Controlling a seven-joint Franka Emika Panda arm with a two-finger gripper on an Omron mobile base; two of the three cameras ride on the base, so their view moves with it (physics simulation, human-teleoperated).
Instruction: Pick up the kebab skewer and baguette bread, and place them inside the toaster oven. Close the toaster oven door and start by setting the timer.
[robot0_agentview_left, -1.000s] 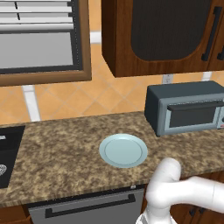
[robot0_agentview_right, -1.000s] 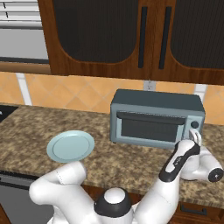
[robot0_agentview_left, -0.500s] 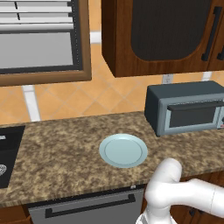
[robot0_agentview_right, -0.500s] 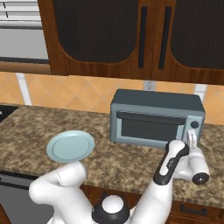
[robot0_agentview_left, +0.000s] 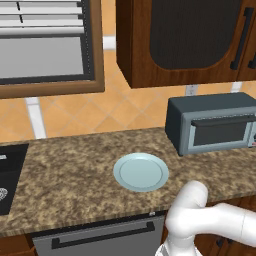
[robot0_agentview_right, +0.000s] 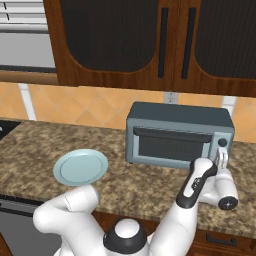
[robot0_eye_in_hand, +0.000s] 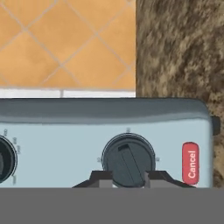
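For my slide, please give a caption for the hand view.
Jaws apart in front of the toaster oven timer knob, beside red Cancel button.

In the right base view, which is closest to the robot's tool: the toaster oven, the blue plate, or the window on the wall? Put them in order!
Measured from the tool:
1. Toaster oven: the tool is right at its front right end, by the knobs.
2. Blue plate: on the counter, left of the oven.
3. Window: up on the wall, far left.

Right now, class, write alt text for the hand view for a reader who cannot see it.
The gripper sits at a dark round dial on the toaster oven control panel, beside a red Cancel button. Beyond lie orange wall tiles and speckled countertop.
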